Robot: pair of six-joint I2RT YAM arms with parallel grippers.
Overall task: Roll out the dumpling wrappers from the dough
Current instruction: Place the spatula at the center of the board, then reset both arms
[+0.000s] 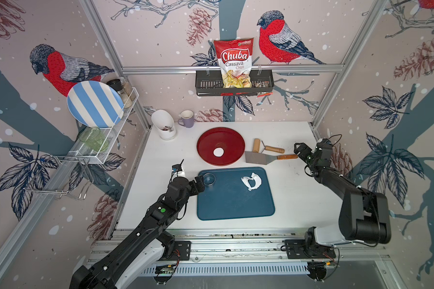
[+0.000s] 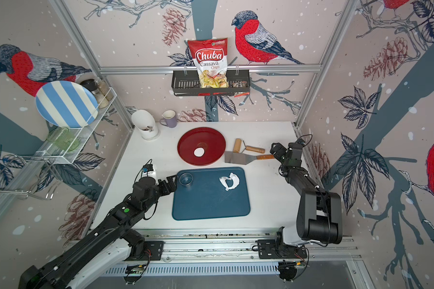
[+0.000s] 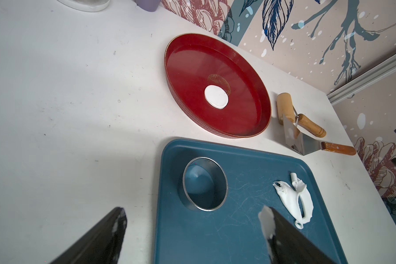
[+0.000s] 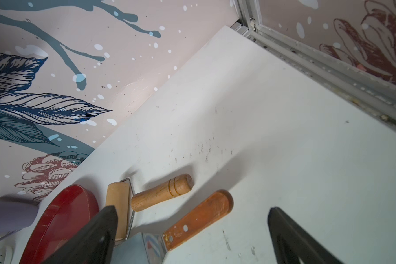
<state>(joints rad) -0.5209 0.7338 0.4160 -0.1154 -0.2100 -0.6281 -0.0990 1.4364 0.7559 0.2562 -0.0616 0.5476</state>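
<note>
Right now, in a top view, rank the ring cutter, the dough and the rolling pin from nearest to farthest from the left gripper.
1. Ring cutter: just beside the left gripper, on the blue tray.
2. Dough: across the tray, on its right side.
3. Rolling pin: off the tray, behind the spatula.

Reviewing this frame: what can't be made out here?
- White holder contents: too small in both top views, cut off at the left wrist view's edge.
- Jars: partly hidden behind the striped plate in both top views.
- Small packets at the black rack's right end: too small, partly hidden by its front.
</note>
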